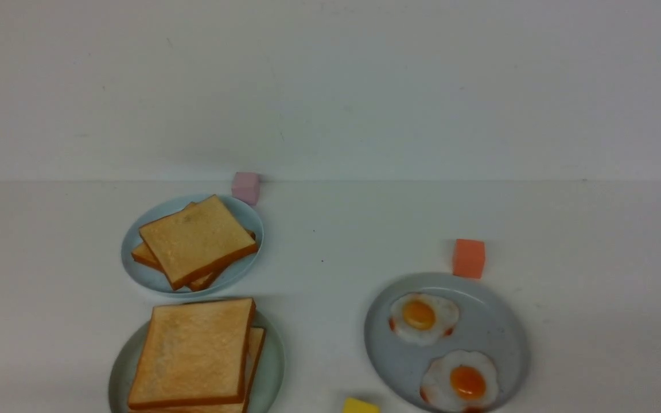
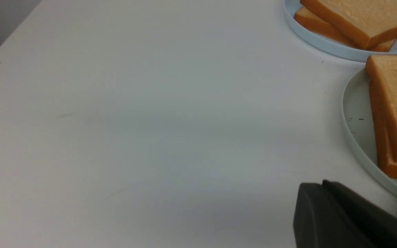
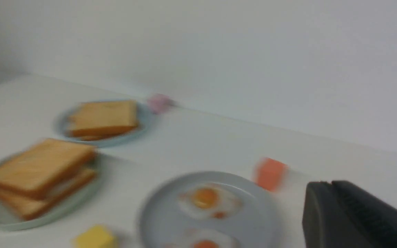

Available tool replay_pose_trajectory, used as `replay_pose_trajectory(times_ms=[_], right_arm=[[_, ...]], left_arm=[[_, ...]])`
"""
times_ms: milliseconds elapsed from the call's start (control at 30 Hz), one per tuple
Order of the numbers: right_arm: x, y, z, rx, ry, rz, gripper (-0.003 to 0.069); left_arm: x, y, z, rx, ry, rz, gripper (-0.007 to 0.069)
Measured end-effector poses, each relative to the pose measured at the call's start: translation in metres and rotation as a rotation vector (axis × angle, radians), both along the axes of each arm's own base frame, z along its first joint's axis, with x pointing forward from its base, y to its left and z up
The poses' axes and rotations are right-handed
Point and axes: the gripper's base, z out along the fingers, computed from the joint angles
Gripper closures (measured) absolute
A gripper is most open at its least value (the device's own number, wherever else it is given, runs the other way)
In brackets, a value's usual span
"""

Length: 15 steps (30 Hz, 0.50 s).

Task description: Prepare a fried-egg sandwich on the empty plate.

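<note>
Well, neither arm reaches into the front view; only the white table [image 1: 330,241] and what sits on it are there. The fried-egg sandwich [image 1: 193,353] lies on the pale green plate [image 1: 273,367] at the near left of the table. It is two square toast slices stacked, the top one turned slightly so a corner of the lower slice pokes out on the right. In the blurred right wrist view a pale layer shows between the slices.

Just behind it, a smaller pale-blue plate [image 1: 135,267] holds a loose pile of plain toast [image 1: 195,238]. A pink cube [image 1: 245,187] sits just beside that plate's far rim. Over on the right, well apart from the toast, a grey-blue plate [image 1: 491,327] carries two fried eggs, one farther back [image 1: 422,317] and one nearer [image 1: 461,381]. An orange cube [image 1: 469,258] stands just beside its far rim, and a yellow cube [image 1: 360,406] peeks in at the near edge between the two front plates.

The left gripper [image 2: 326,206] hangs over bare table just beside the green plate, its jaws together and holding nothing. The right gripper [image 3: 336,206] shows as a dark shape near the egg plate, touching nothing; I cannot tell how its jaws stand.
</note>
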Motion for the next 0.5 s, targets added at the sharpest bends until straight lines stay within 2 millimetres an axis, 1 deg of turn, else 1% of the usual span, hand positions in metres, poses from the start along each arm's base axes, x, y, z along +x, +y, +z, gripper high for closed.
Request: replay_pose_trajectory(times_ms=[133,167,200,267,300,433,500], right_arm=[[0.008,-0.011,-0.022,0.012,0.073,-0.210,0.0591],[0.009,-0.014,-0.030,0.020,0.094,-0.251,0.0589],[0.010,-0.015,-0.033,0.020,0.103,-0.258,0.0589],[0.013,-0.020,-0.054,0.034,0.150,-0.331,0.0585],[0.013,-0.020,-0.055,0.037,0.152,-0.338,0.0584],[0.014,-0.024,-0.090,0.025,0.250,-0.385,0.0578],[0.014,-0.024,-0.091,0.047,0.252,-0.394,0.0575]], left_arm=[[0.000,0.000,0.000,0.000,0.000,0.000,0.0596],[0.000,0.000,0.000,0.000,0.000,0.000,0.0596],[0.000,0.000,0.000,0.000,0.000,0.000,0.0596],[0.000,0.000,0.000,0.000,0.000,0.000,0.0595],[0.000,0.000,0.000,0.000,0.000,0.000,0.0595],[0.000,0.000,0.000,0.000,0.000,0.000,0.0587],[0.000,0.000,0.000,0.000,0.000,0.000,0.0586]])
